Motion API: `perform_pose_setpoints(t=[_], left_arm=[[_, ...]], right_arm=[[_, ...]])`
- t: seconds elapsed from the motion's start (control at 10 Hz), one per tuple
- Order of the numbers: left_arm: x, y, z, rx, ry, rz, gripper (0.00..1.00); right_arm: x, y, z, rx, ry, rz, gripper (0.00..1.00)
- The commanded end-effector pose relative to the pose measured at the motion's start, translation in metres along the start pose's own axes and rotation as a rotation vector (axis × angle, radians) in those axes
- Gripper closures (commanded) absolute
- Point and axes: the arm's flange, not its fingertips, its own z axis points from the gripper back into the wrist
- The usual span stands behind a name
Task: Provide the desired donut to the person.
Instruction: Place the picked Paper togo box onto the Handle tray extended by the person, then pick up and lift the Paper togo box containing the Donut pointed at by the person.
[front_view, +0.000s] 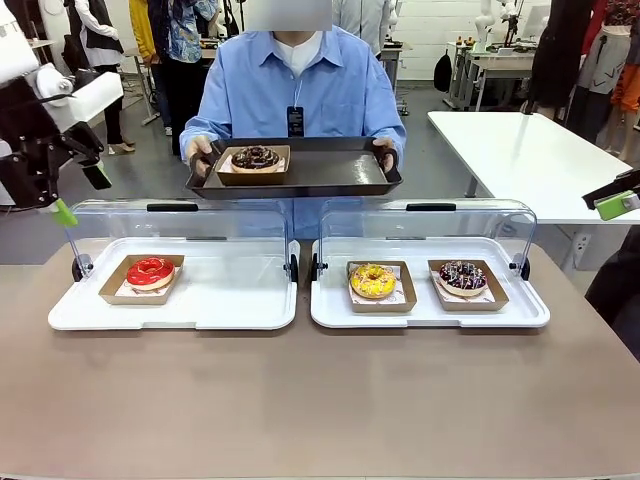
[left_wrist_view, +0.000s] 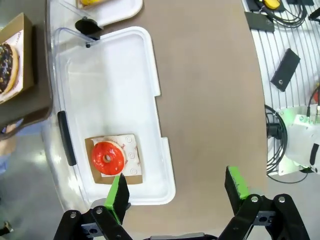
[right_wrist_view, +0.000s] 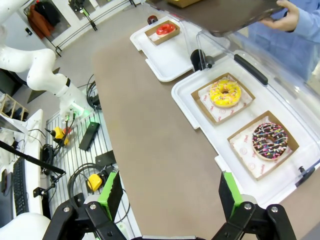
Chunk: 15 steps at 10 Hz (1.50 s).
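The person (front_view: 290, 90) in a light blue shirt stands at the far side, holding a dark tray (front_view: 330, 175) in both hands. On it sits a chocolate donut (front_view: 255, 157) in a brown box. My left gripper (front_view: 80, 193) hangs open above the table's left end, over the near rim of the left white tray (left_wrist_view: 150, 75). A red donut (left_wrist_view: 107, 158) lies just beyond its fingers (left_wrist_view: 119, 192). My right gripper (front_view: 615, 198) is open at the right edge, high over the table. A yellow donut (right_wrist_view: 225, 93) and a sprinkled chocolate donut (right_wrist_view: 270, 140) lie ahead of it.
Two white trays (front_view: 270, 310) (front_view: 330, 310) stand side by side with clear lids (front_view: 430, 225) raised behind them. The red donut (front_view: 150, 271) is in the left one, the yellow donut (front_view: 373, 281) and sprinkled donut (front_view: 462, 276) in the right. Bare brown tabletop (front_view: 320, 400) lies in front.
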Motion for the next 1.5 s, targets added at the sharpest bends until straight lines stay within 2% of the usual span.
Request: perform_pose_setpoints(t=[0.0, 1.0, 1.2, 1.3, 1.4], left_arm=[[0.005, 0.003, -0.002, -0.025, 0.006, -0.009, 0.00], [0.004, 0.002, -0.005, -0.013, 0.001, -0.008, 0.00], [-0.051, 0.059, 0.010, -0.245, -0.404, -0.048, 0.00], [-0.085, 0.066, 0.012, -0.270, -0.566, -0.095, 0.00], [-0.133, 0.074, 0.004, -0.300, -0.730, -0.055, 0.00]], right_arm=[[0.001, 0.001, -0.001, -0.001, 0.005, -0.008, 0.00], [0.001, 0.001, -0.001, -0.001, 0.005, -0.008, 0.00], [0.001, 0.001, -0.001, -0.001, 0.005, -0.008, 0.00], [0.001, 0.001, -0.001, -0.001, 0.005, -0.008, 0.00], [0.001, 0.001, -0.001, -0.001, 0.005, -0.008, 0.00]])
